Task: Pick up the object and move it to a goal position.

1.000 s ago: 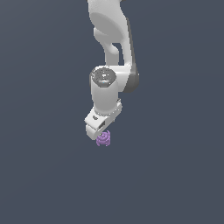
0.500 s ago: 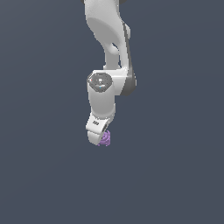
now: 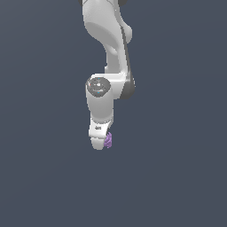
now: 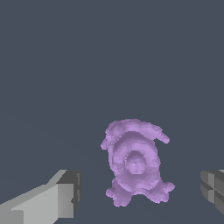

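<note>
The object [image 4: 134, 161] is a small light-purple knobbly piece with concentric rings on its face and lobed edges, lying on the flat dark grey floor. In the exterior view only a purple sliver of the object [image 3: 108, 140] shows beside the white hand. My gripper [image 3: 100, 142] hangs straight down over it. In the wrist view my gripper [image 4: 141, 192] is open, one finger [image 4: 65, 194] on each side of the object, with a clear gap to each. Neither finger touches it.
The dark grey floor [image 3: 177, 177] stretches flat on all sides, with nothing else on it. The white arm [image 3: 108, 40] comes down from the top of the exterior view.
The hand has turned and come lower over the object. The object now shows only as a sliver at the hand's side; it has not moved.
</note>
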Controlling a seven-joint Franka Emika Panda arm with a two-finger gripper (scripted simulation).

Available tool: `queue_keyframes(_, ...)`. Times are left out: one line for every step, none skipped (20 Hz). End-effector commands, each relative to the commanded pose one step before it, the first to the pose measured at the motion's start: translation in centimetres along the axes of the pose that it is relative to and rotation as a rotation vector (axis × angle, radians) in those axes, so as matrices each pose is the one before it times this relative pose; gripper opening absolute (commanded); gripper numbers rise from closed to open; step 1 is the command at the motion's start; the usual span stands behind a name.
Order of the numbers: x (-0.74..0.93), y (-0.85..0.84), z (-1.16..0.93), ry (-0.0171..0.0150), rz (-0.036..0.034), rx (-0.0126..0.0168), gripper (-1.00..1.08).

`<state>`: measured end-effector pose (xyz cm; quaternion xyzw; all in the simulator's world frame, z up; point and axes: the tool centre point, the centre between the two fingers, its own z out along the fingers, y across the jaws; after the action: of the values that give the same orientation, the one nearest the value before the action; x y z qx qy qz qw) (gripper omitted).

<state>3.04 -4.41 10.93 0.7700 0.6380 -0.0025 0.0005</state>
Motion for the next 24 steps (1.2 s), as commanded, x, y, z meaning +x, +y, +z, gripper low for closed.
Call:
queue_keyframes(-0.105,0.127,0.162,0.00162,-0.04054,-0.00106,1.0)
queue_keyframes(-0.04,0.037,0.053,0.0005,-0.01236,-0.00028,1.0)
queue_keyframes(-0.036,0.032,0.047,0.00045,-0.01106,-0.00026,1.0)
queue_keyframes(-0.031,0.028,0.042,0.0004,-0.00978,-0.00024,1.0)
queue_keyframes(-0.029,0.024,0.036,0.00035,-0.00845,-0.00021,1.0)
queue_keyframes(-0.025,0.02,0.03,0.0003,-0.00713,-0.00018,1.0)
queue_keyframes(-0.02,0.016,0.025,0.00024,-0.00585,-0.00015,1.0)
queue_keyframes(-0.014,0.013,0.019,0.00019,-0.00457,-0.00012,1.0)
queue_keyframes(-0.012,0.009,0.014,0.00013,-0.00323,-0.00009,1.0)
queue_keyframes(-0.007,0.005,0.008,0.00008,-0.00195,-0.00005,1.0)
queue_keyframes(0.0,0.002,0.003,0.00003,-0.00069,-0.00002,1.0)
queue_keyframes(-0.002,-0.015,-0.009,-0.0002,0.00441,0.00026,1.0)
queue_keyframes(-0.002,-0.001,0.041,0.0,0.0,0.0,1.0)
queue_keyframes(-0.007,-0.002,0.123,0.0,0.0,0.0,1.0)
queue_keyframes(-0.012,-0.004,0.204,0.0,0.0,0.0,1.0)
queue_keyframes(0.027,-0.007,0.284,0.00002,-0.00069,-0.00002,1.0)
queue_keyframes(-0.022,-0.01,0.365,0.0,0.0,0.0,1.0)
queue_keyframes(0.027,-0.014,0.443,0.00004,-0.00084,-0.00002,1.0)
queue_keyframes(-0.001,-0.018,0.52,0.00003,-0.00049,-0.00001,1.0)
queue_keyframes(0.008,-0.023,0.594,0.00004,-0.00069,-0.00001,1.0)
queue_keyframes(0.008,-0.023,0.589,0.00004,-0.00069,-0.00001,1.0)
queue_keyframes(0.0,-0.017,0.508,0.00003,-0.00049,-0.00001,1.0)
queue_keyframes(0.006,-0.009,0.427,0.00003,-0.00049,-0.00001,1.0)
queue_keyframes(-0.02,0.001,0.347,0.0,0.0,0.0,1.0)
